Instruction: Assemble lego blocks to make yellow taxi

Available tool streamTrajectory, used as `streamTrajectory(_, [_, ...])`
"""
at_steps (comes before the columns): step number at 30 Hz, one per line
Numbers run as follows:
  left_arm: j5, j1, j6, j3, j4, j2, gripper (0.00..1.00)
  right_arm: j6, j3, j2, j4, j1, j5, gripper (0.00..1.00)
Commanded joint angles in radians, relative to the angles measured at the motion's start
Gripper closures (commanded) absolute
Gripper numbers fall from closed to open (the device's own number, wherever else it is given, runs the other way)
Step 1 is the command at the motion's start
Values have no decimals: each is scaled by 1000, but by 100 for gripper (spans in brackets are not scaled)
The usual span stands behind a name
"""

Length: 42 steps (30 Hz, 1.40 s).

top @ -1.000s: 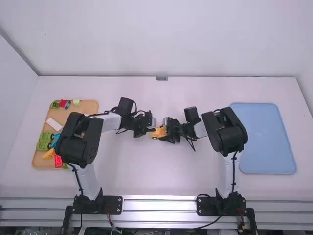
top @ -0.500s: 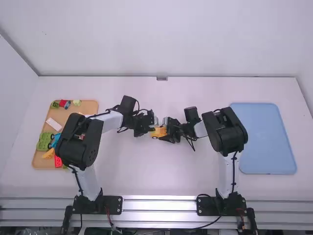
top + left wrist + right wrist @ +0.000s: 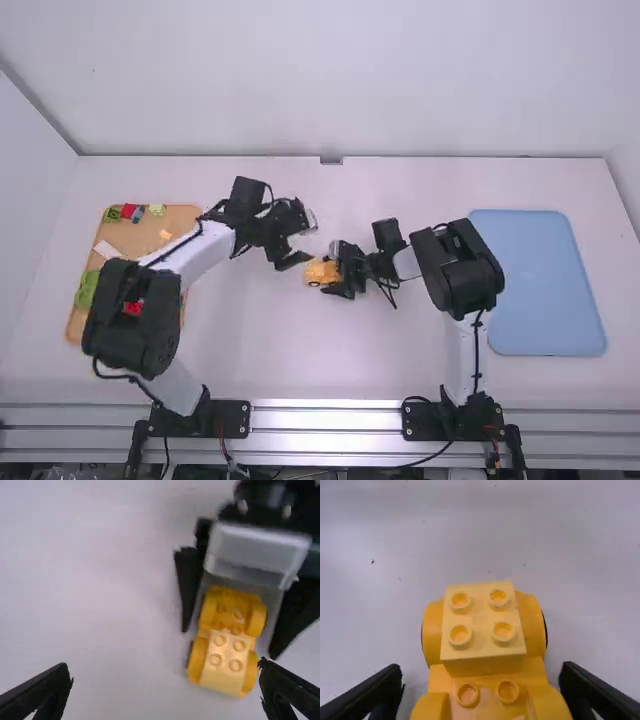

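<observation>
My left gripper (image 3: 304, 243) is open just beyond and left of the yellow car (image 3: 321, 271), which rests on the table near the middle. In the left wrist view, the left gripper (image 3: 165, 669) has nothing between its fingers. A pale yellow brick (image 3: 226, 656) with four studs sits on one end of the car (image 3: 230, 607), between its wheels. My right gripper (image 3: 346, 270) is at the car's right end. From the right wrist, the right gripper (image 3: 481, 674) is open, its fingers on either side of the car (image 3: 487, 700) with gaps; the pale brick (image 3: 483, 622) looks seated flat.
An orange-brown tray (image 3: 187, 218) at the left holds green, red and other pieces, partly under the left arm. A light blue tray (image 3: 548, 280) lies at the right. Both grippers are close together around the car.
The left gripper has drawn back from the car, away from the camera and slightly left. The car and the right arm have barely moved. More of the tray's upper part is uncovered.
</observation>
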Motion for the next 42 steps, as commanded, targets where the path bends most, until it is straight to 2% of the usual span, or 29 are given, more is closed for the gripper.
streamTrajectory(1, [4, 40, -97, -31, -6, -76, 1, 25, 8, -26, -53, -13, 44, 7])
streamTrajectory(4, [-23, 69, -159, -60, 11, -131, 1, -26, 6, -109, -164, -29, 68, 4])
streamTrajectory(9, [-227, 131, -415, -96, 47, -240, 1, -23, 6, -298, -318, -62, 184, 0])
streamTrajectory(14, [-410, 213, -688, -100, 29, -343, 1, 98, 36, -467, -332, -69, 157, 1])
streamTrajectory(17, [-444, 253, -774, -100, 13, -388, 1, 143, 89, -491, -349, -50, 141, 1])
streamTrajectory(23, [-444, 360, -875, -100, -40, -486, 1, 153, 256, -488, -463, 53, 151, 1])
streamTrajectory(28, [-444, 425, -879, -99, -74, -514, 1, 240, 313, -488, -441, 134, 255, 1])
streamTrajectory(34, [-457, 502, -908, -99, -112, -565, 1, 249, 344, -488, -425, 198, 275, 1])
streamTrajectory(39, [-829, 539, -1098, -99, -115, -621, 1, 246, 353, -488, -437, 233, 346, 1])
streamTrajectory(42, [-885, 533, -1081, -91, -111, -620, 1, 246, 352, -488, -436, 249, 382, 1])
